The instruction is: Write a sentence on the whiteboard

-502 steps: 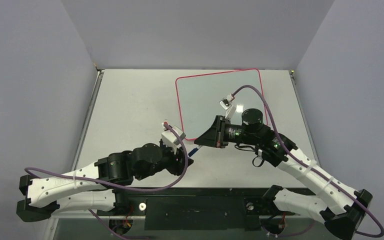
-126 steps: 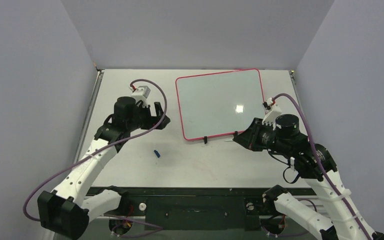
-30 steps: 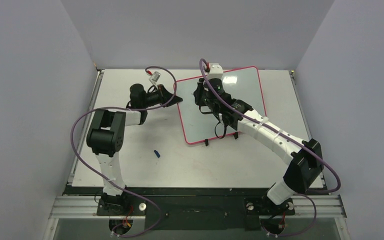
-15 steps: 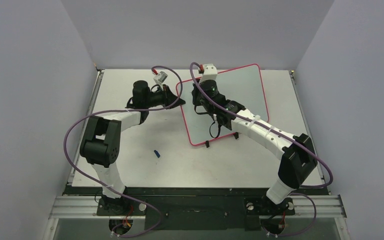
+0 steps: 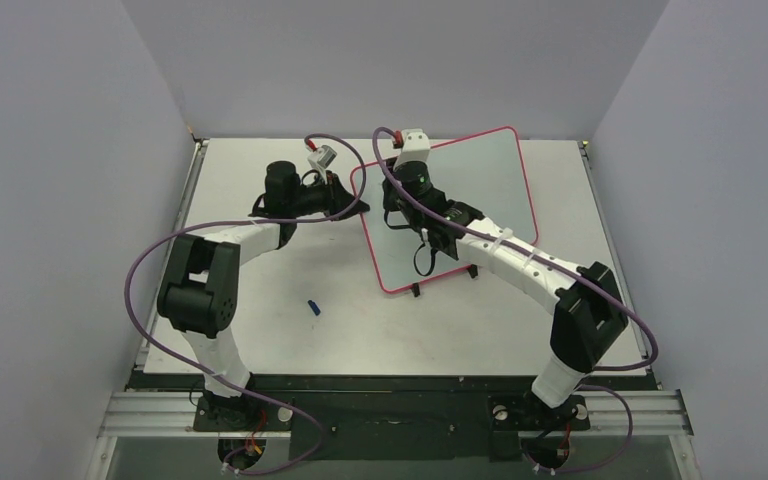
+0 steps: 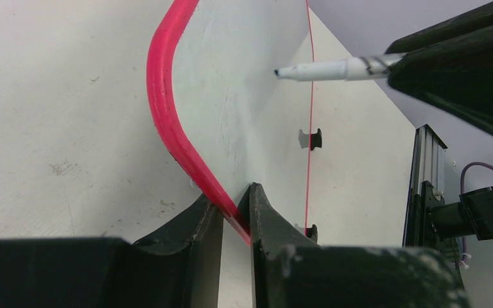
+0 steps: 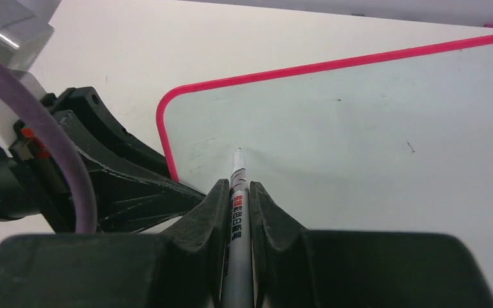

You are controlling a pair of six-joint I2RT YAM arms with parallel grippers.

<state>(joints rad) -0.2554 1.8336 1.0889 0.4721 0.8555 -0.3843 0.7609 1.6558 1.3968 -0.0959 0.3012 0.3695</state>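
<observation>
Two arms: both reached toward the far middle of the table point(image 5: 260, 330), meeting at one corner of the whiteboard point(image 5: 480, 190)
Whiteboard: tilted up and askew, right of centre; red rim, two black clips point(image 5: 413, 289) on its near edge
Left gripper point(image 6: 234, 204): fingers pinched on the board's red rim at its left edge
Right gripper point(image 7: 237, 187): clamped around a white marker point(image 7: 237, 168), bare tip aimed at the board near its far left corner
Hard to tell: whether the tip touched the surface; from above, the wrist hid it
Cut off: the marker's rear end, between the fingers
Elsewhere: small blue object point(image 5: 313, 307) on the table, well apart from the board
</observation>
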